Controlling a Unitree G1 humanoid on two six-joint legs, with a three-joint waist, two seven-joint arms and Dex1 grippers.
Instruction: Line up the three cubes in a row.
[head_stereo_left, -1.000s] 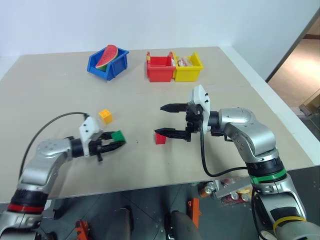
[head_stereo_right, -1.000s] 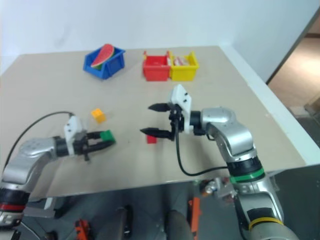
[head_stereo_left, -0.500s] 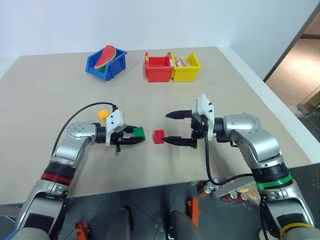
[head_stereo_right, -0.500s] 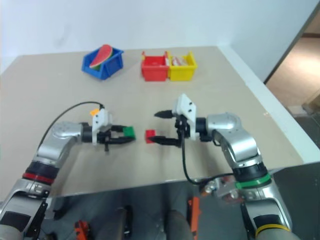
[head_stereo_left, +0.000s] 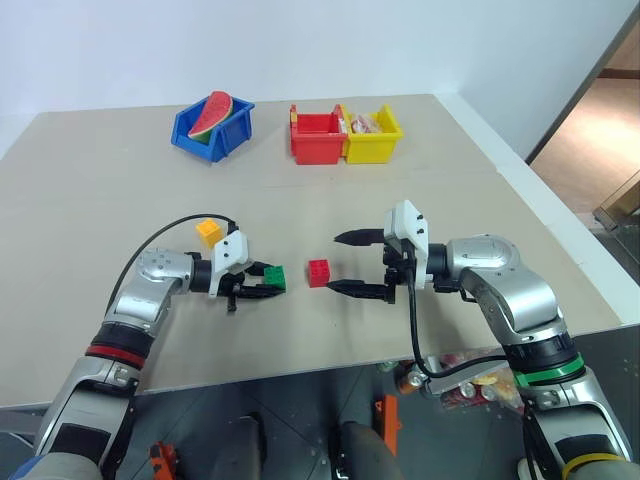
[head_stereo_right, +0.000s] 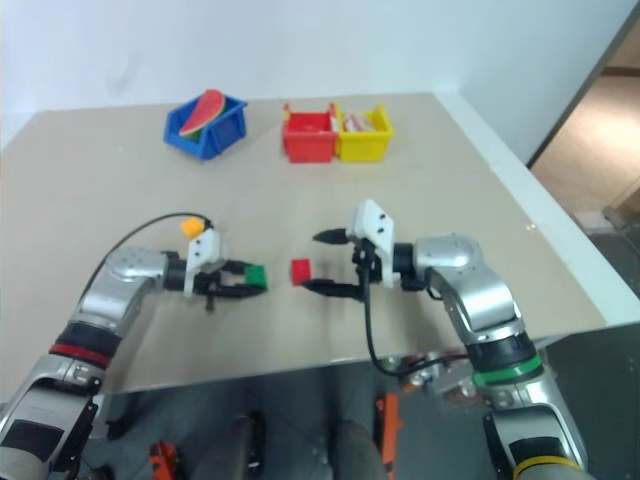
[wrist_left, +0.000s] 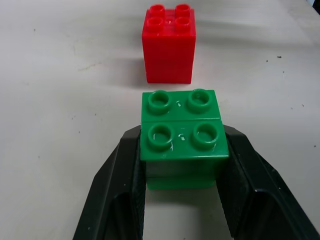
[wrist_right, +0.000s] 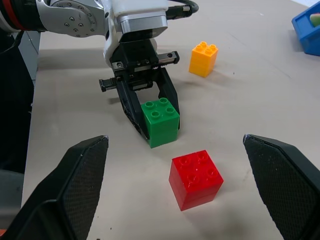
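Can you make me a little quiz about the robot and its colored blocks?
1. Which cube is the left gripper holding: red, green or orange?
2. True or false: the red cube is inside the red bin.
3. What fruit slice lies in the blue bin?

Key:
1. Green. The jaws are shut on the green cube, right beside the red one but not touching it.
2. False. It sits on the table, in front of the open right gripper. The orange cube is on the table too.
3. A watermelon slice.
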